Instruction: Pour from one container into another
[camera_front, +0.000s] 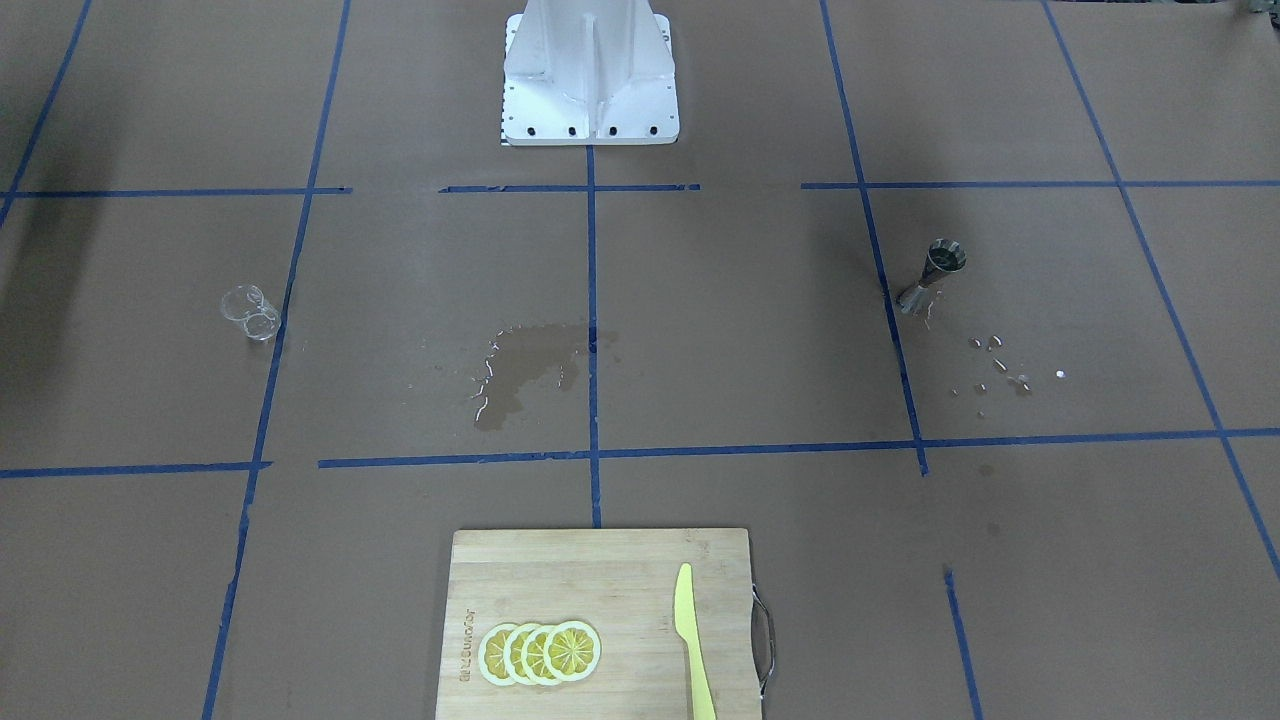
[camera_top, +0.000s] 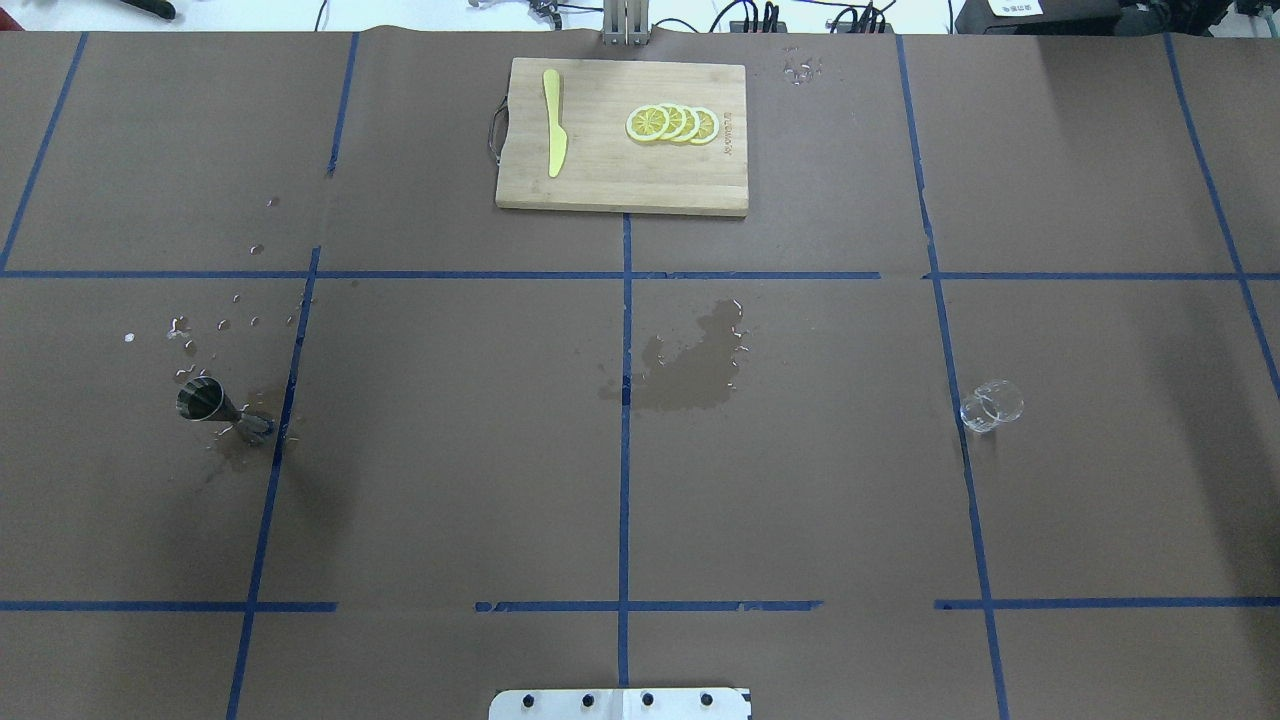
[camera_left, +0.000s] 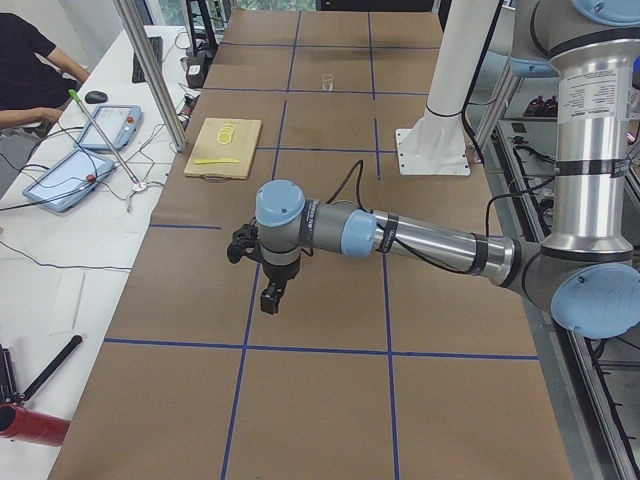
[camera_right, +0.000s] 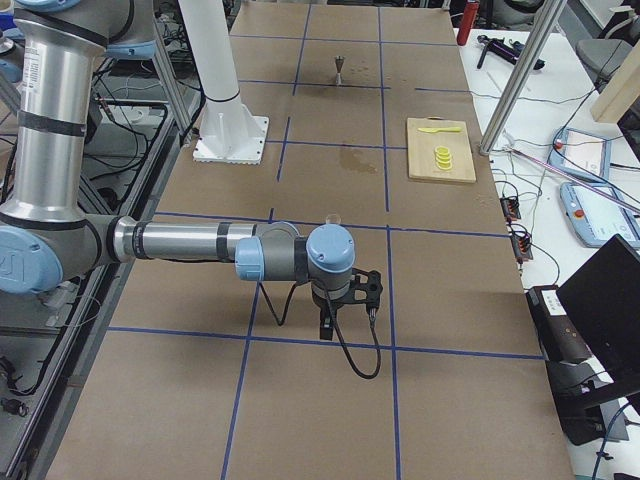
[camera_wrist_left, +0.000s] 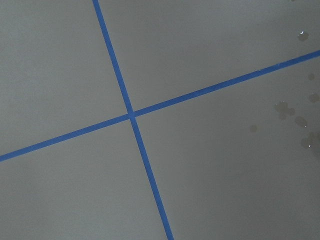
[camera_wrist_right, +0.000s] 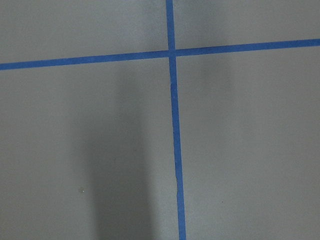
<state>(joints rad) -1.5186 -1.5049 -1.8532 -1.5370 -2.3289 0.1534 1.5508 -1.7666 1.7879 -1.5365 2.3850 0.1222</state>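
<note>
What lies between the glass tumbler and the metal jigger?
Overhead view: a wet patch mid-table and blue tape lines between tumbler and jigger; otherwise brown paper.

We saw a white pedestal, ribbed down its middle, its flat foot plate fixed by a row of dark screws along the edge. To one side of that pedestal, the left arm was built of silvery metal tubes, with pale blue caps on grey joints. A black cable ran along it towards the black left gripper. On the pedestal's other side, the right arm looked alike, with a black cable looping below its black right gripper. A printed label marked each upright tube.
</note>
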